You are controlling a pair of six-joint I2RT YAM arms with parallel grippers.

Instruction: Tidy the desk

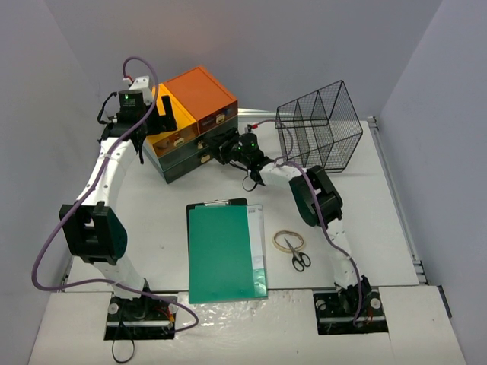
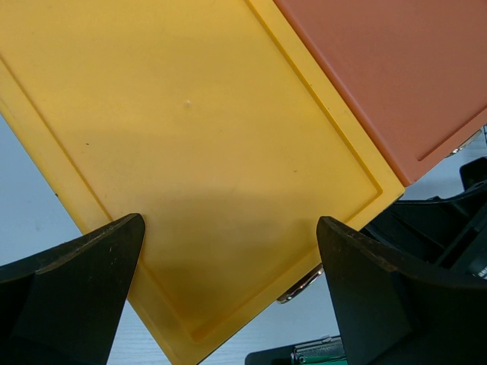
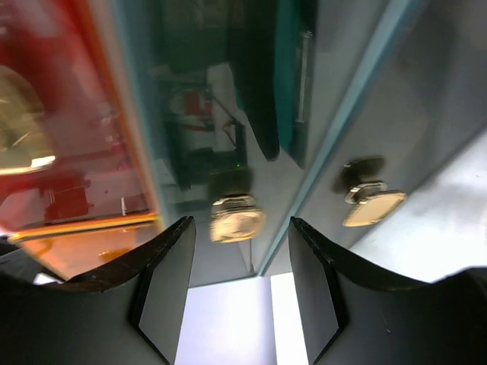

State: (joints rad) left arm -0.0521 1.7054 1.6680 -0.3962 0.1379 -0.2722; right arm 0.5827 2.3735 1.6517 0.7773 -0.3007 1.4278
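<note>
The white desk holds a drawer unit with an orange top at the back. A yellow section sits at its left, with grey-green drawers below. My left gripper is open and empty, just above the yellow surface, with a finger on each side. My right gripper is open at the drawer fronts. Its fingers straddle a brass knob without touching it. A second knob sits to the right.
A green clipboard lies at the front centre; its clip shows in the left wrist view. A tape roll and scissors lie to its right. A black wire basket stands at the back right.
</note>
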